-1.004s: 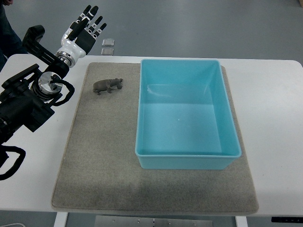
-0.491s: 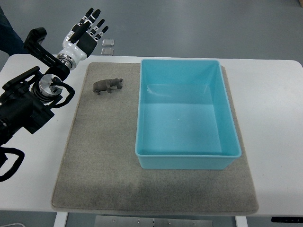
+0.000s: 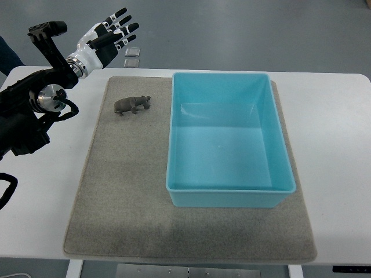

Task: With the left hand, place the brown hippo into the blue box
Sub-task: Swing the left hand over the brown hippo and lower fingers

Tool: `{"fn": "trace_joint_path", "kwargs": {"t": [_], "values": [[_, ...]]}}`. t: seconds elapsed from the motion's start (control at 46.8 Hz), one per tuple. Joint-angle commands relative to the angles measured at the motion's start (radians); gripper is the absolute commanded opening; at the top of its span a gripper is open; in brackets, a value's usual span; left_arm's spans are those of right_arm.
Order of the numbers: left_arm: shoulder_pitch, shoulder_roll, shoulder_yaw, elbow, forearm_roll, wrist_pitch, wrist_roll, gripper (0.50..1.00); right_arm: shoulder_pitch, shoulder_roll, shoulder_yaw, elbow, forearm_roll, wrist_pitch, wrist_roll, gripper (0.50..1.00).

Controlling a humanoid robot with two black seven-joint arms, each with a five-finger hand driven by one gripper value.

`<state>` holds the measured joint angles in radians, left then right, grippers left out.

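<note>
A small brown hippo [image 3: 132,105] stands on the grey mat [image 3: 127,191], just left of the blue box [image 3: 229,138]. The box is a light blue open tub with nothing inside. My left hand [image 3: 110,35] hovers past the table's far edge, up and to the left of the hippo, well apart from it. Its fingers are spread and hold nothing. The black left arm [image 3: 29,110] comes in from the left edge.
The white table [image 3: 336,145] extends right of the mat. Two small square metal plates [image 3: 133,56] lie on the floor beyond the far edge. A dark sleeve [image 3: 7,55] shows at the far left.
My left hand has turned a little, its fingers now pointing more to the right. The hippo and box have not moved.
</note>
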<state>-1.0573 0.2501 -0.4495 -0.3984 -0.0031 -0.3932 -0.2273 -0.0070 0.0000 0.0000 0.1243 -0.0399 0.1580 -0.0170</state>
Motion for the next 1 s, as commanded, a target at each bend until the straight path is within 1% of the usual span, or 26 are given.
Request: {"fn": "trace_joint_path", "kwargs": {"t": [0.0, 0.128, 0.235, 0.385, 0.534, 0.684, 0.791, 0.919, 0.983], "values": [[-0.010, 0.000, 0.000, -0.006, 0.113, -0.004, 0.000, 0.992, 0.001, 0.000, 0.000, 0.000, 0.000, 0.000, 0.000, 0.936], [-0.009, 0.000, 0.003, -0.051, 0.274, 0.000, 0.003, 0.992, -0.001, 0.000, 0.000, 0.000, 0.000, 0.000, 0.000, 0.936], [-0.013, 0.006, 0.018, -0.060, 0.364, 0.000, 0.006, 0.992, -0.001, 0.000, 0.000, 0.000, 0.000, 0.000, -0.001, 0.936], [-0.038, 0.034, 0.046, -0.066, 0.390, 0.000, 0.017, 0.992, 0.001, 0.000, 0.000, 0.000, 0.000, 0.000, 0.000, 0.936], [-0.073, 0.052, 0.172, -0.071, 0.403, -0.001, 0.034, 0.992, -0.001, 0.000, 0.000, 0.000, 0.000, 0.000, 0.000, 0.936], [-0.108, 0.107, 0.244, -0.125, 0.439, -0.003, 0.036, 0.992, -0.001, 0.000, 0.000, 0.000, 0.000, 0.000, 0.000, 0.936], [-0.124, 0.138, 0.258, -0.160, 0.551, -0.003, 0.036, 0.992, -0.001, 0.000, 0.000, 0.000, 0.000, 0.000, 0.000, 0.936], [-0.130, 0.147, 0.258, -0.172, 0.699, -0.015, 0.036, 0.992, 0.001, 0.000, 0.000, 0.000, 0.000, 0.000, 0.000, 0.936], [-0.133, 0.162, 0.259, -0.197, 0.768, -0.016, 0.036, 0.992, -0.001, 0.000, 0.000, 0.000, 0.000, 0.000, 0.000, 0.936]]}}
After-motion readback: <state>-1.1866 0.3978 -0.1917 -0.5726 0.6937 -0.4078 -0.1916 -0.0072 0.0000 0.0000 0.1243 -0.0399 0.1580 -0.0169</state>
